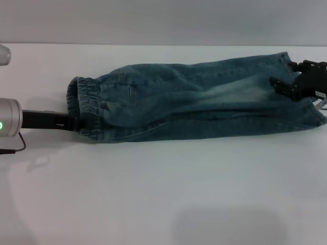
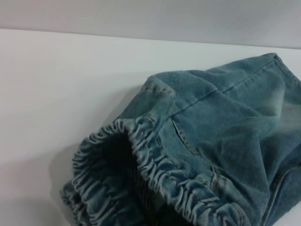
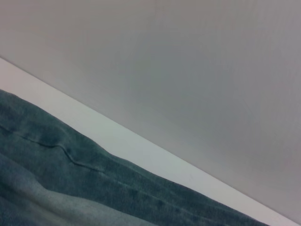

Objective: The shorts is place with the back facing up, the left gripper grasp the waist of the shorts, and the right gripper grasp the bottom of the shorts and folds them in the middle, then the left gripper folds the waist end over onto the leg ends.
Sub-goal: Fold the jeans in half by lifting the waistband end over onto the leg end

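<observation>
The shorts lie lengthwise across the white worktop, already doubled along their middle into one long narrow strip. The waist, its gathered elastic band ruffled and gaping a little, forms the left end; the leg ends form the right end, towards the far right of the worktop.

The left hand reaches in flat from the left edge and meets the near corner of the waist. Its fingers look to be still closing on the band, not yet pinching it, though the tips are partly buried in the cloth, so this is a judgement. The left wrist view shows only the open mouth of the waist and the denim beyond it, not the fingers.

The right hand sits at the far right on top of the leg ends, its dark body lying over the hem. Whether its fingers are spread or pinching the denim I cannot tell. Its wrist view shows only a seam of the shorts and the worktop edge.

The lengthwise fold appears done, so the step in hand seems to be the second one: carrying the waist over onto the leg ends. That calls for the left hand to lift the band clear of the worktop, sweep it rightwards in an arc, and lay it squarely on the hems. The right hand would need to hold that end steady or move out of the way.
</observation>
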